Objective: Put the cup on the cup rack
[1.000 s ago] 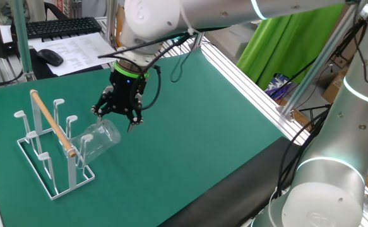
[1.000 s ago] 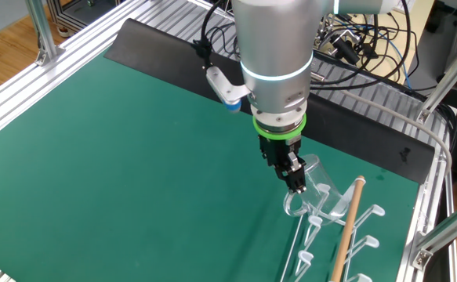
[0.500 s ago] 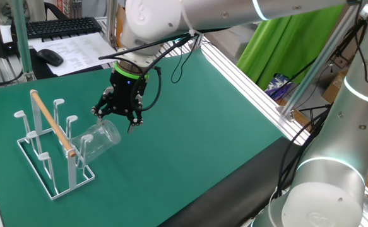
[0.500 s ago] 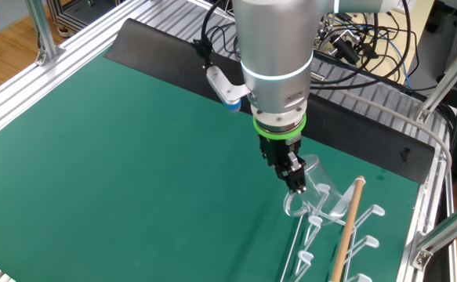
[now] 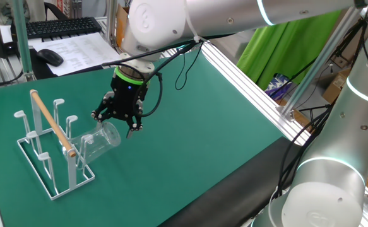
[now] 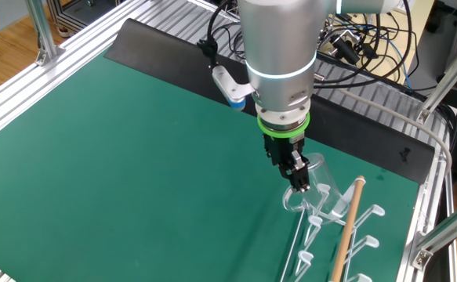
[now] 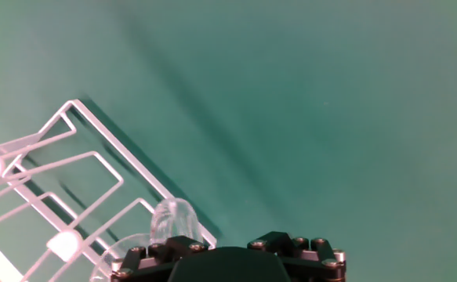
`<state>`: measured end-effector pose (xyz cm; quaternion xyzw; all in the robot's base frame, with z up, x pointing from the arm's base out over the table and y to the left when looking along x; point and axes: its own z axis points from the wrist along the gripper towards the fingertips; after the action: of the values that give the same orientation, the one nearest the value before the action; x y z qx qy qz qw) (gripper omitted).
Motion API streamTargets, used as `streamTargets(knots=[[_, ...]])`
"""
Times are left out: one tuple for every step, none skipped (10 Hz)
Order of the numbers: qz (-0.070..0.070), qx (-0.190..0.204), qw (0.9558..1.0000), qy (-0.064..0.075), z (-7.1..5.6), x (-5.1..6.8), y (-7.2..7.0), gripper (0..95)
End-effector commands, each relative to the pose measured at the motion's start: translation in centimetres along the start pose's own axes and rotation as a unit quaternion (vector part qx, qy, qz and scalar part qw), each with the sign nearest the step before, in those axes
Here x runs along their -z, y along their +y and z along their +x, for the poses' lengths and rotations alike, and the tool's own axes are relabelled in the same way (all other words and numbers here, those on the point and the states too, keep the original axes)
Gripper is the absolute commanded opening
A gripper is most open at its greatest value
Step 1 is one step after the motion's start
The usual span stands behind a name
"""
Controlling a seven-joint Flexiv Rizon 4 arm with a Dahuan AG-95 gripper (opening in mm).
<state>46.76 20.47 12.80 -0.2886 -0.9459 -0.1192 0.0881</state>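
Note:
The cup (image 5: pixel 98 140) is a clear glass mug. It lies tilted, mouth toward the cup rack (image 5: pixel 48 142), over one of the near pegs at the rack's right end. The rack is white wire with a wooden rod handle (image 5: pixel 51 123). My gripper (image 5: pixel 117 120) is at the cup's thick base and is open. In the other fixed view the gripper (image 6: pixel 297 180) is open at the cup (image 6: pixel 318 192) just left of the handle (image 6: pixel 350 227). In the hand view the cup's base (image 7: pixel 169 221) shows at the bottom edge over the rack's wire base (image 7: pixel 95 157).
A green mat (image 5: pixel 190 113) covers the table. A keyboard (image 5: pixel 60 26), a mouse (image 5: pixel 50 57) and papers lie beyond its far edge. Aluminium frame rails (image 5: pixel 253 75) run along the right side. Cables (image 6: pixel 361 47) hang behind the arm.
My gripper has shifted slightly toward the rack and the cup is still over the peg.

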Motion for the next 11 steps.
streamTargets(knots=[[-0.007,-0.005,1.0,0.003,0.1,-0.1,0.2,57.0],[-0.009,-0.007,0.9999,0.002,0.1,-0.2,0.3,38.0],[-0.011,-0.008,0.9999,0.003,0.2,-0.2,0.3,38.0],[-0.013,-0.01,0.9999,0.003,0.3,-0.2,0.4,38.0],[-0.015,-0.011,0.9998,0.002,0.4,-0.2,0.5,38.0],[-0.015,-0.01,0.9998,0.002,0.5,-0.2,0.5,38.0],[-0.015,-0.011,0.9998,0.002,0.6,-0.2,0.6,19.0],[-0.015,-0.011,0.9998,0.002,0.7,-0.3,0.6,19.0],[-0.017,-0.013,0.9998,0.003,0.8,-0.3,0.7,19.0],[-0.02,-0.016,0.9997,0.005,0.9,-0.5,0.7,19.0],[-0.018,-0.017,0.9997,0.003,1.1,-0.6,0.7,19.0]])
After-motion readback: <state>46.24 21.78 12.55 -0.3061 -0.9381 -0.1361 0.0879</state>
